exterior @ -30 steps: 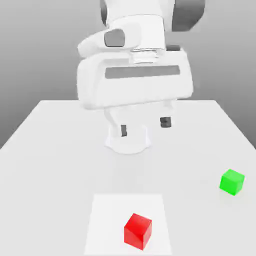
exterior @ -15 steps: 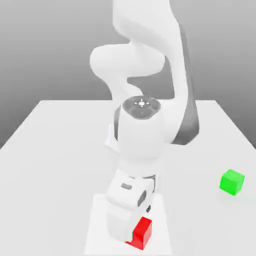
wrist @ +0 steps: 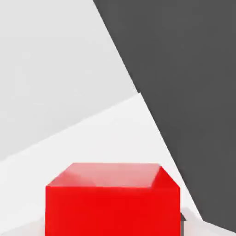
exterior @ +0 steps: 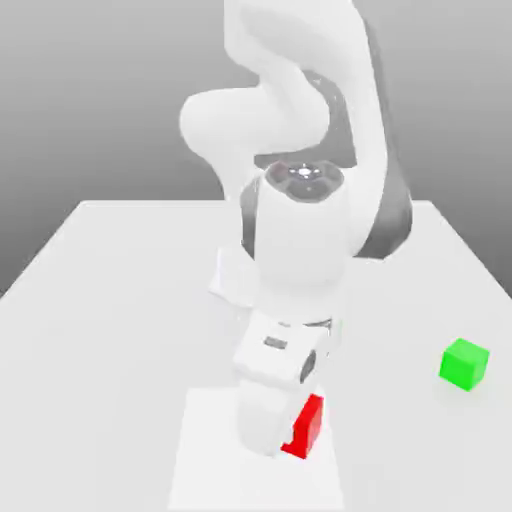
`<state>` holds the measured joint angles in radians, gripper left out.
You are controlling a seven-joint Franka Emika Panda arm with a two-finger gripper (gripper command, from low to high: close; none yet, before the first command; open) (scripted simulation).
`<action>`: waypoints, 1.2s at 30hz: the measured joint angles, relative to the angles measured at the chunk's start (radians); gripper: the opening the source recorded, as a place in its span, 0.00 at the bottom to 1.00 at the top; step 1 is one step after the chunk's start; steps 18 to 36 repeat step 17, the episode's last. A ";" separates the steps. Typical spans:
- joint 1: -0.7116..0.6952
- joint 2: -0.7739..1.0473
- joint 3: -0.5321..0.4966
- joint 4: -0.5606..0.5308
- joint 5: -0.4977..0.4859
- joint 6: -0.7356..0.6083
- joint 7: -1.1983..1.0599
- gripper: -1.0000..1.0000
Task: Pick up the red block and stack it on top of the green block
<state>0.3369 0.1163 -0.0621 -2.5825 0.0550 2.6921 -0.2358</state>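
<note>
The red block (exterior: pixel 308 425) sits tucked against the lower end of my white hand, over the pale square patch (exterior: pixel 205 450) at the table's front. My gripper (exterior: pixel 292 438) is shut on the red block, and the hand's body hides the fingers in the exterior view. The hand view has the red block (wrist: pixel 112 203) very close, with its top face and one side showing. The green block (exterior: pixel 465 363) rests on the table at the exterior view's right, well apart from the hand.
The arm's white base (exterior: pixel 232 280) stands at the middle of the table behind the hand. The table's edge (wrist: pixel 152 120) runs close to the red block in the hand view, with dark floor beyond it.
The hand came down from high above the table onto the red block and its fingers shut on it. Block and hand have since shifted up and toward the exterior view's right.
</note>
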 joint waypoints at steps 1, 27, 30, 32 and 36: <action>0.038 -0.016 0.030 -0.011 -0.004 -0.005 0.017 0.00; 0.457 0.041 0.154 -0.098 -0.101 0.144 0.222 1.00; 0.457 0.041 0.154 -0.098 -0.101 0.144 0.222 1.00; 0.457 0.041 0.154 -0.098 -0.101 0.144 0.222 1.00; 0.457 0.041 0.154 -0.098 -0.101 0.144 0.222 1.00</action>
